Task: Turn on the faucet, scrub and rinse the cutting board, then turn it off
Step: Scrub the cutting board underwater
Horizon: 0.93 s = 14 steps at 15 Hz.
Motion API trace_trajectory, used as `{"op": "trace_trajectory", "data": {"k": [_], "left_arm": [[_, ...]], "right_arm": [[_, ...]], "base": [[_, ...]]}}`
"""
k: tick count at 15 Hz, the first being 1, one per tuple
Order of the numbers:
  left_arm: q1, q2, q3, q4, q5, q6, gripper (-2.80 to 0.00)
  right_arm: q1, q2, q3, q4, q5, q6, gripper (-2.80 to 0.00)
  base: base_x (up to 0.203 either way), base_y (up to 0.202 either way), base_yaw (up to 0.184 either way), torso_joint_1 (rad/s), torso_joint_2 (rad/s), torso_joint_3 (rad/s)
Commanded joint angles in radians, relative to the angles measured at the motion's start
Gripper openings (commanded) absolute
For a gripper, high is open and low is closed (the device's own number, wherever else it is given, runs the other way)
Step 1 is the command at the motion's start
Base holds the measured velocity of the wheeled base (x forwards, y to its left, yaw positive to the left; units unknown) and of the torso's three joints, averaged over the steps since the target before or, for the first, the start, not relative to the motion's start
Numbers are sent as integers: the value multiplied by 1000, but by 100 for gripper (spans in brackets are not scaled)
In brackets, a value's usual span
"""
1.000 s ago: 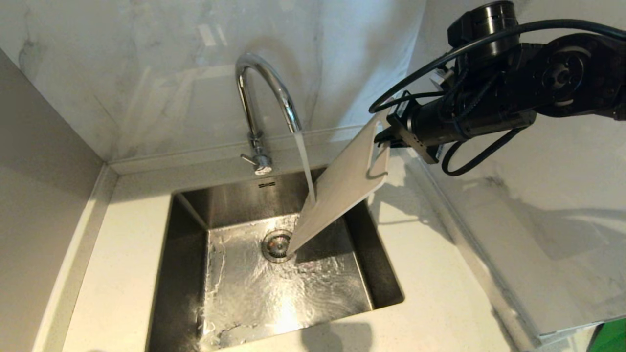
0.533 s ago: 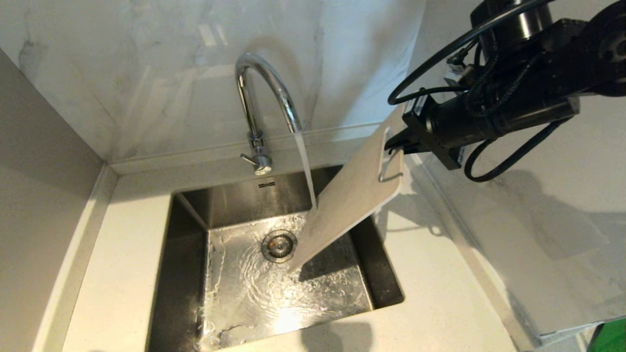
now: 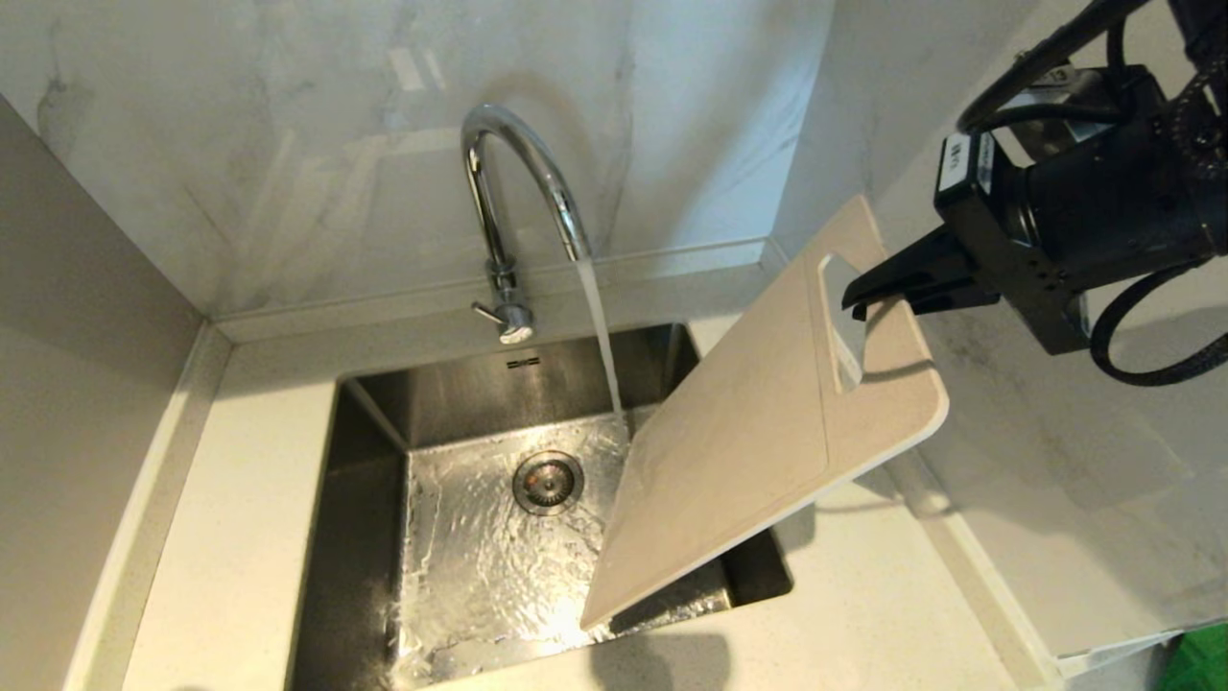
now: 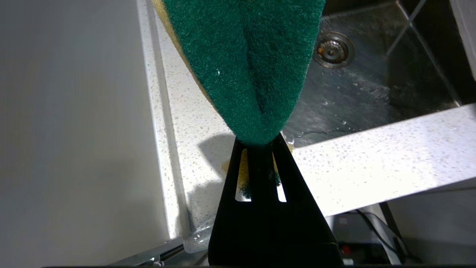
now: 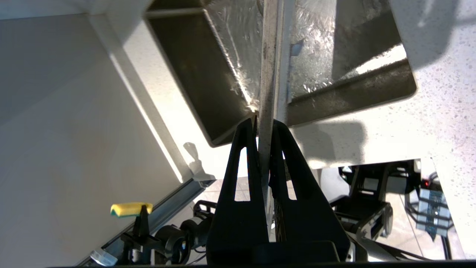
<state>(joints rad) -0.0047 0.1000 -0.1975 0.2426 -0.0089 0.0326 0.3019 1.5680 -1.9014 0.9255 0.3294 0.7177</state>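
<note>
- The left gripper [image 4: 260, 149] sits low at the near left of the sink, out of the head view. Its fingers are pressed together on a folded green-and-yellow sponge [image 4: 245, 67], which sticks out beyond the fingertips over the counter's [image 4: 372, 163] edge.
- Beyond and to the right of that gripper lies the steel sink [image 3: 365, 499], wet across its floor, with the drain [image 3: 548, 482] near the middle.
- Behind the sink stands the faucet [image 3: 508, 182], well to the left of the right gripper. Water is running from its spout in a steady stream [image 3: 600, 336] into the basin.
- The cutting board [image 3: 758, 432] hangs tilted below and to the left of the right gripper, its low corner over the sink's near right part.
- A second ago the board's face stood under the stream; now it has swung up and toward the right, showing its broad face, and the water falls just beside its left edge.
- The right gripper [image 3: 868, 293], at the upper right, is clamped on the board's rim beside the handle slot.
- Judgement: rinsing looks to be ending or pausing; the faucet is yet to be shut off.
</note>
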Motion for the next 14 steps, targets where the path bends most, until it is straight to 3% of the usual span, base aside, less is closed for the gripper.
{"op": "trace_trajectory", "data": {"k": [1, 4, 8, 14], "left_arm": [[0, 198, -83, 9, -26, -5, -280], [0, 463, -225, 10, -119, -30, -280], [-12, 813, -504, 5, -235, -44, -280], [-234, 1191, -803, -11, -276, -79, -280]], "right_arm": [[0, -50, 1, 7, 1, 3, -280], [0, -96, 6, 9, 0, 3, -280], [0, -157, 58, 49, 2, 9, -280], [1, -168, 82, 49, 4, 7, -280]], "base": [[0, 0, 0, 0, 0, 0], [0, 0, 0, 0, 0, 0], [0, 0, 0, 0, 0, 0], [0, 0, 0, 0, 0, 0]]}}
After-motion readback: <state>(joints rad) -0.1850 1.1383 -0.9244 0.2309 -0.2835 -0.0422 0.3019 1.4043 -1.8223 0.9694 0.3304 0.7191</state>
